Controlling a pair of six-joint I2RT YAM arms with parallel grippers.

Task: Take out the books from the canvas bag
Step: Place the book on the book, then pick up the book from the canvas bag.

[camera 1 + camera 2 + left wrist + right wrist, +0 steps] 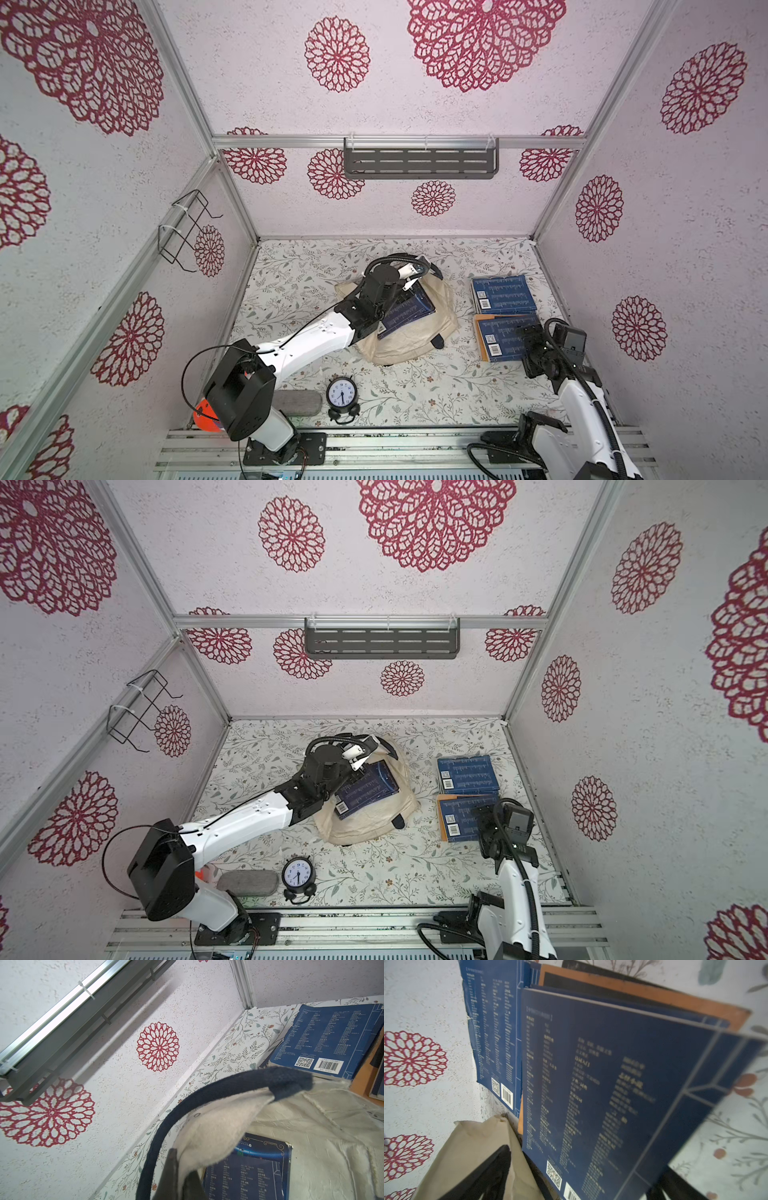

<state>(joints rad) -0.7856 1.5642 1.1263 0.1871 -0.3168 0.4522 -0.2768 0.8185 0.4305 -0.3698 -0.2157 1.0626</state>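
While my left end effector [181, 1169] pinches the bag [440, 328] rim, my right end effector [588, 1160] hangs wide open and empty over the stacked books [500, 297]. A navy book [409, 311] lies to its left in the bag's mouth, slanting near-left to far-right.

**Operator:** State the illumination in both top views.

**Technician:** Bright, even and diffuse, from above. The canvas bag [415, 340] casts only a thin, soft shadow on the worktop [415, 395] under its edge. There is no glare. Wide-angle distortion is present: the frame posts [622, 83] splay outward, away from the canvas bag.

**Operator:** Left wrist view?

**Technician:** Focus is sharp on the wall beyond the canvas bag. The grey shelf [83, 1022] throws a broad slanted shadow on that wall. The aluminium rail [52, 1022] carrying the shelf is glared to white. The left fingers [172, 1176] at the canvas bag are dark and defocused.

**Operator:** Right wrist view?

**Technician:** The navy book [612, 1095] beside the canvas bag is blurred, its print unreadable. The farther book [492, 1032] is sharper. The right fingers [488, 1172] are black blurs.
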